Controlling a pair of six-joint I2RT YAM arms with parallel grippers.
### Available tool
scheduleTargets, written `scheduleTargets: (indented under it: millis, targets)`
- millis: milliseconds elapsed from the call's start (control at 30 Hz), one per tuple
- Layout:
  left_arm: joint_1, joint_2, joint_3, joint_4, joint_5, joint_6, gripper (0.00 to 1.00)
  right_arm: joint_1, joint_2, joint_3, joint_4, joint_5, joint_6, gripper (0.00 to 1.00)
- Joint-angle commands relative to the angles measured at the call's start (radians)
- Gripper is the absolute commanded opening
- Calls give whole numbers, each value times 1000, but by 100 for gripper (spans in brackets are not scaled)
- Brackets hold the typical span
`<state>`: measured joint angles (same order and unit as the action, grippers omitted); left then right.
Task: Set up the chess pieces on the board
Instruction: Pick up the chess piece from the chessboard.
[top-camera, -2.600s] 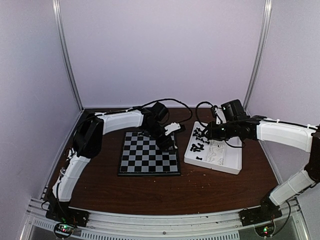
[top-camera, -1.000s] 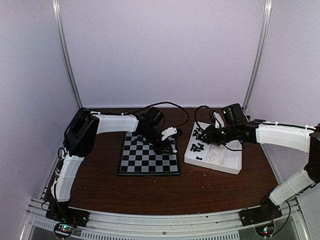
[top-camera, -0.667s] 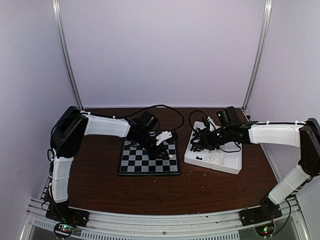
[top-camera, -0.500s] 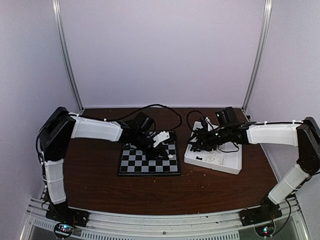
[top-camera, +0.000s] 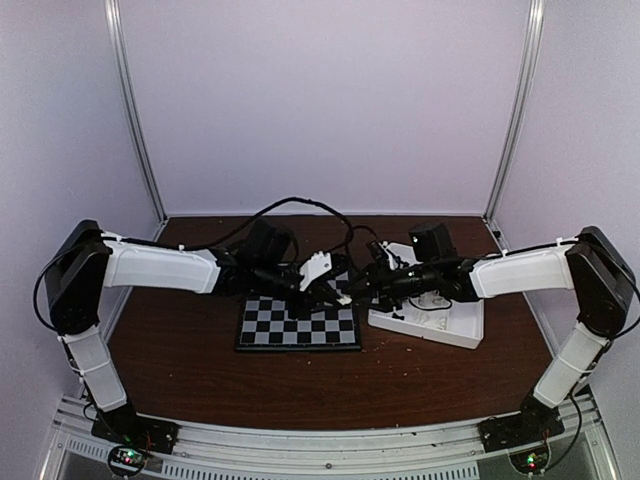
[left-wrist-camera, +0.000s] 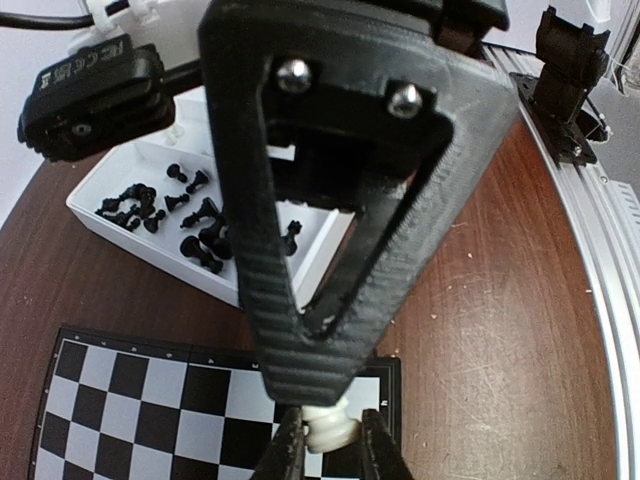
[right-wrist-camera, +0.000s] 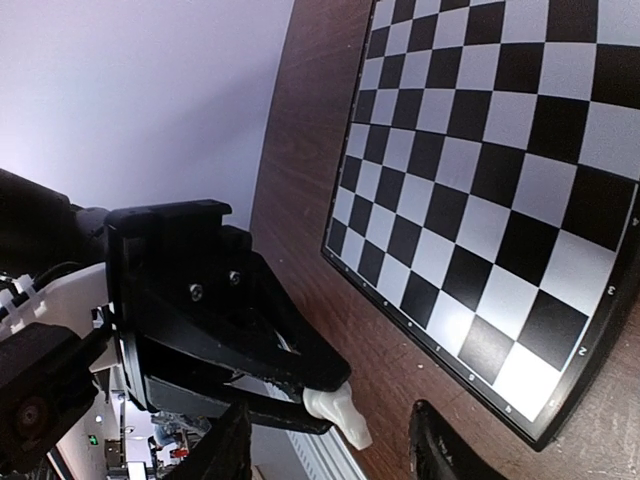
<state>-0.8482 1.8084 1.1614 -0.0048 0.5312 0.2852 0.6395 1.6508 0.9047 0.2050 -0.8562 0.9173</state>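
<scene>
The board (top-camera: 290, 325) lies flat at mid-table with no pieces showing on its visible squares. My left gripper (top-camera: 335, 295) hangs over its right edge, shut on a white chess piece (left-wrist-camera: 327, 430). In the left wrist view the piece sits pinched between the two dark fingertips (left-wrist-camera: 288, 452), above the board (left-wrist-camera: 130, 420). My right gripper (top-camera: 358, 285) faces it from the right, open. In the right wrist view its fingers (right-wrist-camera: 228, 450) stand on either side of the white piece (right-wrist-camera: 338, 412), apart from it. Several black chess pieces (left-wrist-camera: 190, 215) lie in the tray.
A white divided tray (top-camera: 460, 335) sits right of the board, its near wall (left-wrist-camera: 120, 232) close to the board's corner. Both grippers meet over the board's right edge. Cables loop behind the arms. Brown tabletop (top-camera: 300, 385) lies in front.
Both arms have swung toward each other over the board's right edge. My right gripper left the tray and opened. My left gripper closed on the white piece.
</scene>
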Motion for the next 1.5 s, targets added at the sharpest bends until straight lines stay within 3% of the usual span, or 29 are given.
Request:
scheduleTargets:
  millis: [0,400,633,767,1267,1467]
  targets:
    - [-2,-40,-5,60,-3,9,10,12,26,0,146,-60,67,51]
    - [-1,-53,-6,62,-5,20,11,17,29,-25,222,-74,117,23]
    - [-2,-60,-9,63,-16,19,10,18,33,-30,231,-75,122,17]
    - [-2,-57,-8,66,-23,15,10,18,36,-36,248,-82,132,24]
    - [0,-44,12,80,-22,-10,10,18,36,-71,306,-91,156,23]
    - [0,-40,16,79,-26,-15,11,20,40,-74,315,-95,158,12]
